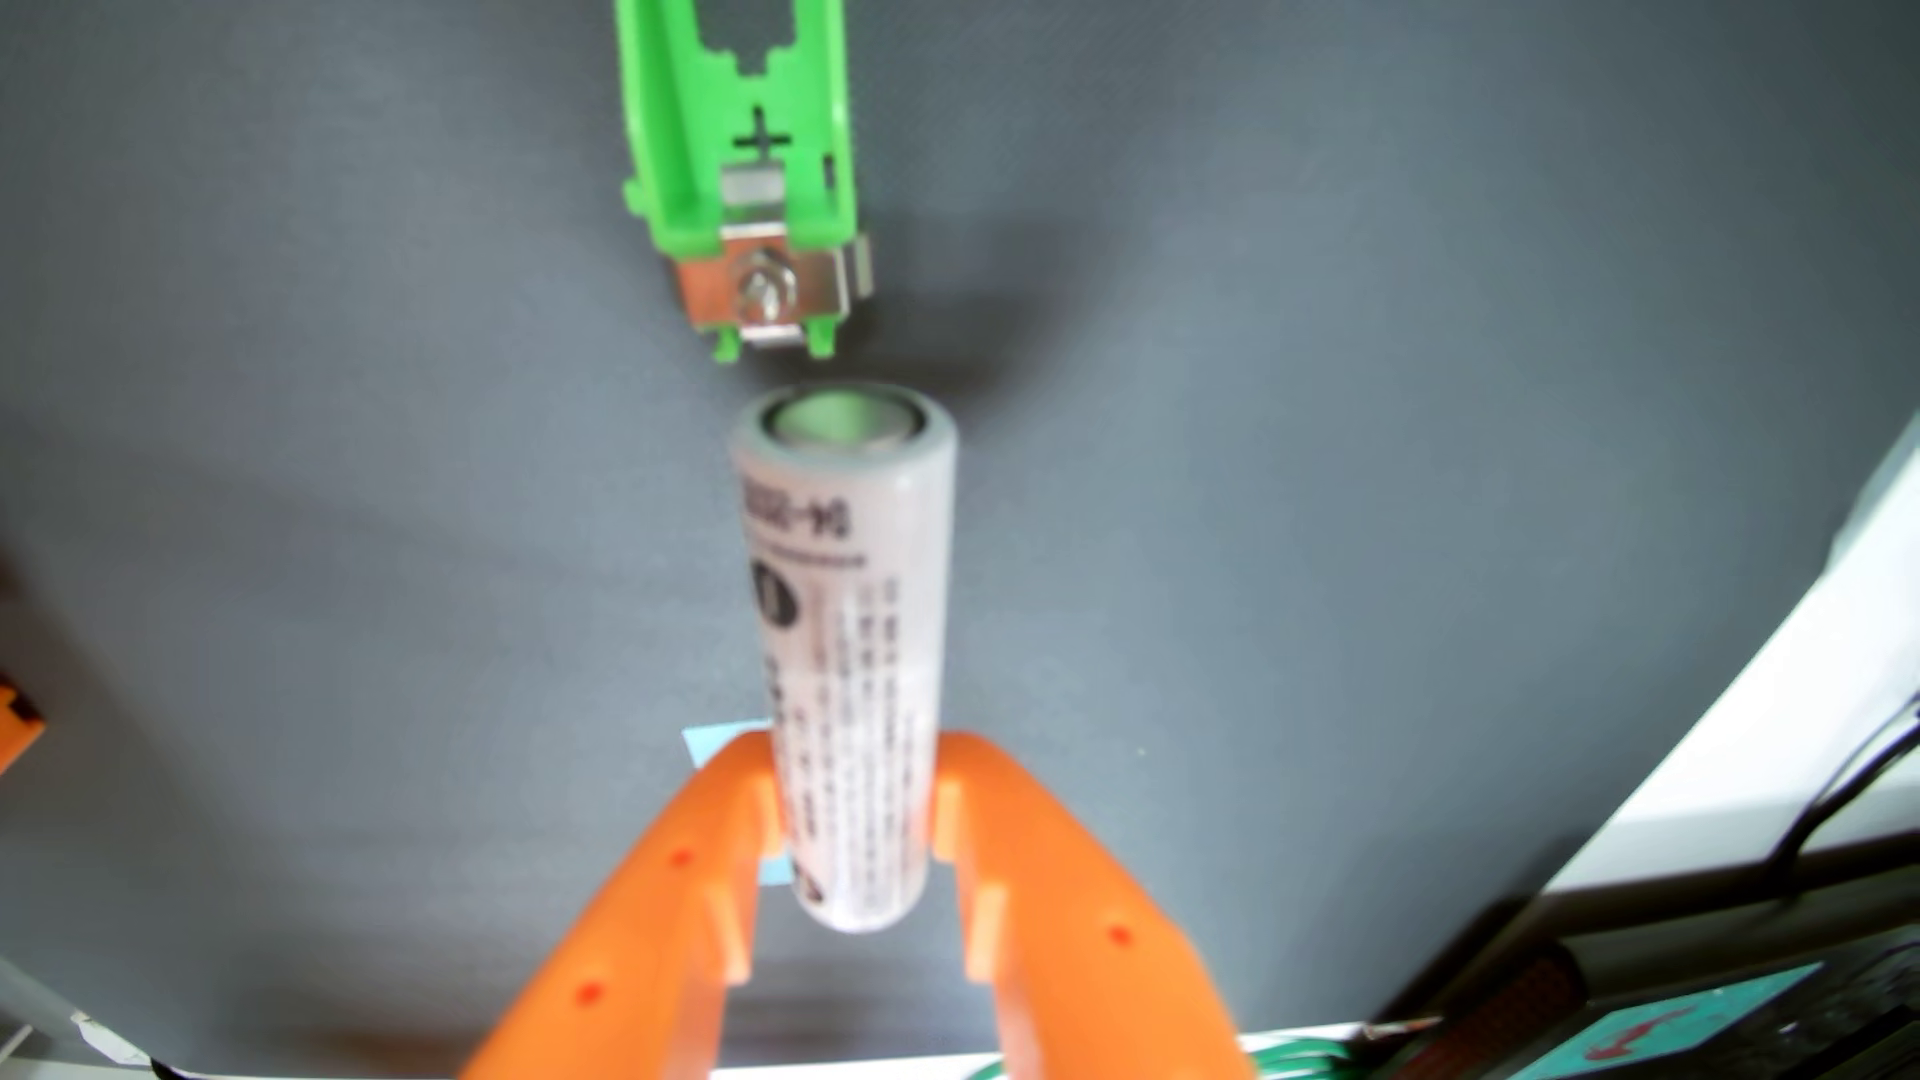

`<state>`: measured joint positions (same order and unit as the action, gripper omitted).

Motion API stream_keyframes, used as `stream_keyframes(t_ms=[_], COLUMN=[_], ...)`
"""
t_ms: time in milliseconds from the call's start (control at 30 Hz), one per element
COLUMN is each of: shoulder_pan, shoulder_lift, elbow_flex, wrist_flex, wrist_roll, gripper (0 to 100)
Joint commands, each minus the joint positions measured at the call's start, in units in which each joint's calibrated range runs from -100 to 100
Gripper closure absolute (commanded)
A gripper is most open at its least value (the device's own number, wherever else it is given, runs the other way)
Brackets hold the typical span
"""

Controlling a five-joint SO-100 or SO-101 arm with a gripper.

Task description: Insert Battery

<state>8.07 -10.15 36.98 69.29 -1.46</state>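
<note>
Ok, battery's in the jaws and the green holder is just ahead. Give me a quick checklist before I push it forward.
1. Grip: the orange gripper has both fingers against the battery. Ok.
2. Hold position: the fingers clamp the near end, so most of the cell sticks out unsupported. Not ok for a firm push.
3. Line-up: the battery's far end points at the green holder, slightly to its right in the wrist view. Roughly ok.
4. Gap: battery tip and the holder's metal contact are apart. Ok.
5. Polarity: a plus mark shows on the holder; which battery end leads, cannot tell.
6. Height over the grey mat: cannot tell.
</note>
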Motion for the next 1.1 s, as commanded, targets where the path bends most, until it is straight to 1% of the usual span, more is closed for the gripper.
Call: stream_keyframes(t_ms=[0, 233, 400, 500, 633, 1067], shoulder_pan=[-2.76, -6.18, -8.66, -10.55, -10.79, -18.46], shoulder_lift=[-0.90, -0.48, -0.40, -0.40, -0.40, -0.40], elbow_flex=[-0.92, -1.01, -0.92, -0.83, -0.83, -0.74], wrist_flex=[-0.28, -0.53, -0.62, -0.62, -0.62, -0.62], wrist_roll=[-0.35, -0.66, -4.83, -5.50, -6.68, -6.89], gripper=[98, 98, 98, 98, 98, 98])
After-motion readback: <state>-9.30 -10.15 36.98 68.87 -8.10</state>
